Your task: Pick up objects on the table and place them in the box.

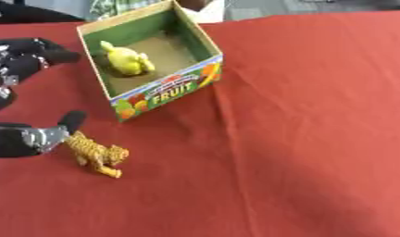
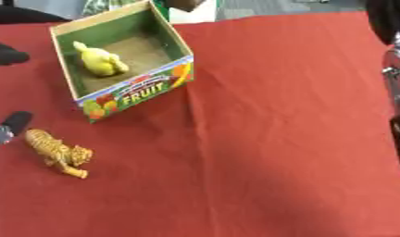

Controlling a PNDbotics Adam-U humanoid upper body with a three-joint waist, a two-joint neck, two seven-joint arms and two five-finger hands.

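A striped orange tiger toy (image 1: pixel 98 155) stands on the red tablecloth at the lower left, head towards the right. My left hand (image 1: pixel 25 58) comes in from the left edge and is spread open. Its fingers are up beside the box's left wall, and its thumb (image 1: pixel 51 134) lies low, right by the tiger's rear; I cannot tell whether they touch. The open cardboard box (image 1: pixel 167 90), green inside with FRUIT printed on its front, sits at the upper left. A yellow toy animal (image 1: pixel 126 61) lies inside it. My right hand shows only in part.
Part of my right hand (image 2: pixel 395 65), silver and black, runs along the right edge of the right eye view. The red tablecloth (image 1: pixel 300 139) covers the whole table. A pale object (image 1: pixel 205 9) sits just behind the box.
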